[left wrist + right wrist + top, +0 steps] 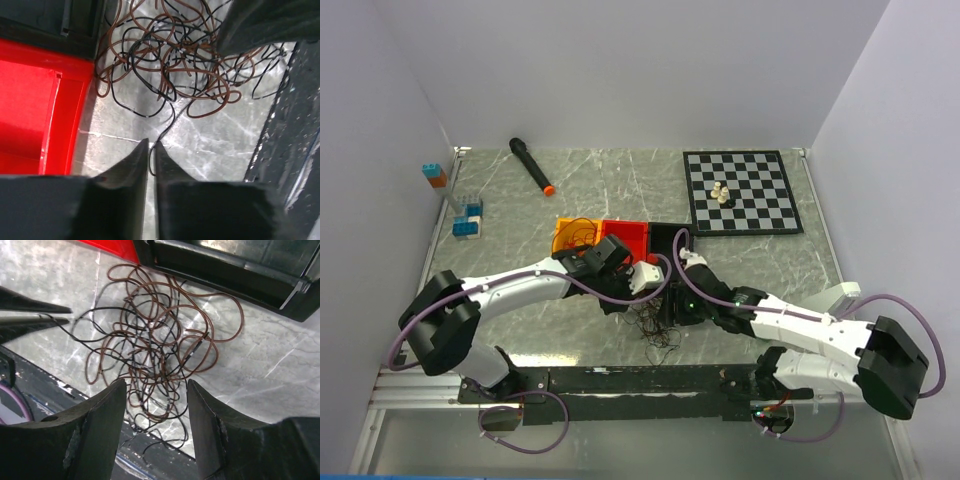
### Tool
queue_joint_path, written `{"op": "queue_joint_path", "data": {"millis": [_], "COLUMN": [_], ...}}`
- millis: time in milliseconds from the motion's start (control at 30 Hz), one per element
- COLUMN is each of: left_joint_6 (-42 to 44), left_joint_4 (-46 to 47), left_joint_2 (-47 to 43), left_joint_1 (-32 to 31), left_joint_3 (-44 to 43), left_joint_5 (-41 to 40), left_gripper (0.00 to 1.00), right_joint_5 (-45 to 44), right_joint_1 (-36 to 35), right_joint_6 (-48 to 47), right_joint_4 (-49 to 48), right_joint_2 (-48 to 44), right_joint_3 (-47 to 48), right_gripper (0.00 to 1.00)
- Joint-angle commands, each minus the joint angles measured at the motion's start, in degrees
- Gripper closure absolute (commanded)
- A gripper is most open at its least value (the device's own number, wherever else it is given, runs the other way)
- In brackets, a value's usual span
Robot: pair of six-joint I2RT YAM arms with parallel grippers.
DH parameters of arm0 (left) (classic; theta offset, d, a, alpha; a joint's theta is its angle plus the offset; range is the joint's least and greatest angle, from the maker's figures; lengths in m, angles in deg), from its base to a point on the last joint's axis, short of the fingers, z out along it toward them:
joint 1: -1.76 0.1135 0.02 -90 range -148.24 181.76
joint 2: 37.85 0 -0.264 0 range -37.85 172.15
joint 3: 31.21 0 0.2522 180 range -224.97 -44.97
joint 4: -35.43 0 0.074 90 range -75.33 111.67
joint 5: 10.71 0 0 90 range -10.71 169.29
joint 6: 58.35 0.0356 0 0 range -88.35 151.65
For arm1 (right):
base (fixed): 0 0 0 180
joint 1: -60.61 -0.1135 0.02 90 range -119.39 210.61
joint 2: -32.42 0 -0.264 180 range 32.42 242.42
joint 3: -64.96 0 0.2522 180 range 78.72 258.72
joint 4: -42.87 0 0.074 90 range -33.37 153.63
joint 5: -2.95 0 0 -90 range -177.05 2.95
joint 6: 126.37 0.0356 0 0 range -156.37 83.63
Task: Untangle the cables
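The cables (656,330) lie as one tangle of thin brown and black loops on the marble table, near its front edge. In the left wrist view the cables (170,60) spread ahead of my left gripper (151,146). Its jaws are nearly together, with one black strand running from the tangle into the slit between them. The left gripper (625,303) sits at the tangle's left side. My right gripper (156,385) hangs open over the near part of the cables (155,355), and loops show between its fingers. The right gripper (680,308) stands at the tangle's right.
A red bin (632,236), an orange container (574,235) and a black tray (670,240) stand just behind the tangle. Further back are a chessboard (741,190) with pieces (720,193), a black microphone (532,165) and toy blocks (468,221). A dark strip (640,380) runs along the front edge.
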Motion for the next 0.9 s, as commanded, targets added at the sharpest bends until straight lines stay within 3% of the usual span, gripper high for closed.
{"op": "queue_joint_path", "data": {"millis": [0,300,433,733,867], "left_joint_6": [0.2,2.2,2.2,-0.1,-1.9], "left_joint_4": [-1.1,-15.4,-20.0,-19.6,-17.4], "left_joint_2": [-2.9,-13.7,-16.7,-20.5,-20.7], "left_joint_1": [-0.3,0.1,0.6,5.6,7.5], "left_joint_3": [-1.0,-11.1,-17.7,-33.7,-39.3], "left_joint_5": [-0.2,3.6,3.0,-10.3,-17.3], "left_gripper": [0.97,0.99,0.99,0.99,0.99], "right_joint_5": [0.5,-0.7,-3.0,-7.3,-9.2], "right_joint_1": [0.1,-2.5,-3.9,-7.3,-8.2], "right_joint_6": [1.0,2.3,3.4,5.4,6.3], "right_joint_4": [-3.8,-6.7,-6.5,-3.5,-1.4], "right_joint_2": [1.9,8.8,11.4,14.7,14.5], "right_joint_3": [-2.3,-4.7,-4.9,-4.3,-4.5], "right_gripper": [0.42,0.49,0.67,0.99,1.00]}}
